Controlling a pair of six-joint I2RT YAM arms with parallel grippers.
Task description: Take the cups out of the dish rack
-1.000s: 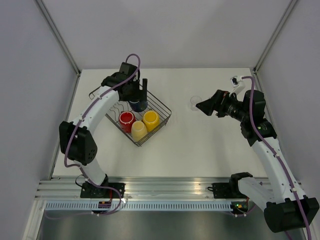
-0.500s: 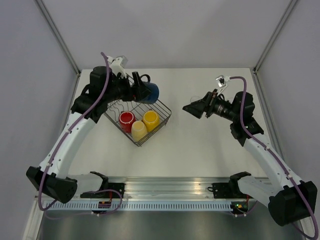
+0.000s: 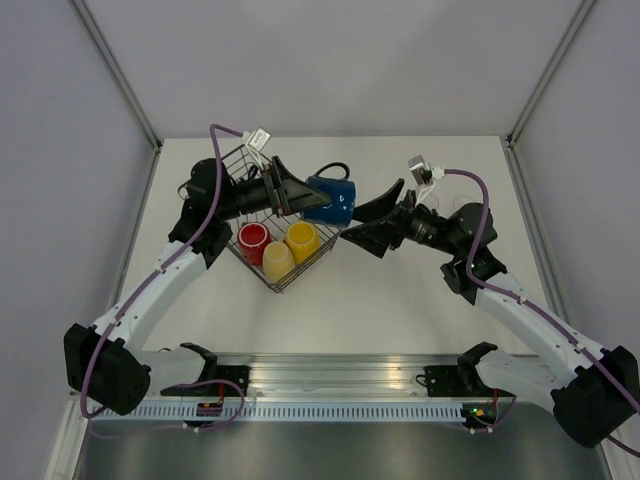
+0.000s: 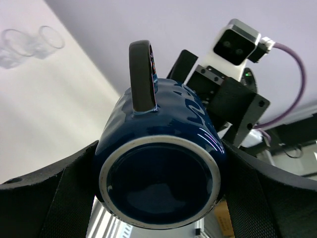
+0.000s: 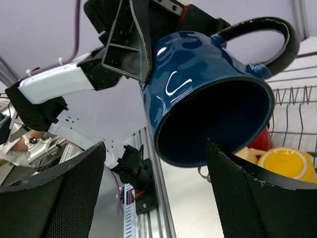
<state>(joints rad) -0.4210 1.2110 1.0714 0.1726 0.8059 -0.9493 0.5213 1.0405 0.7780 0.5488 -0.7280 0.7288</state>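
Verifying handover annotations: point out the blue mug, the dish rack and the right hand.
blue mug (image 3: 332, 203): top view, on its glossy side wall.
dish rack (image 3: 306, 263): top view, on its near-right wire rim.
right hand (image 3: 349, 224): top view, midway between its fingertips.

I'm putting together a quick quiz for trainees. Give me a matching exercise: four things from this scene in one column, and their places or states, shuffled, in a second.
1. dark blue mug
2. red mug
3. glass tumblers
4. right pincer

A. inside the dish rack
B. open and empty
C. standing on the table
D. held in the air by the left pincer

Pairs: 1-D, 2-A, 3-C, 4-B
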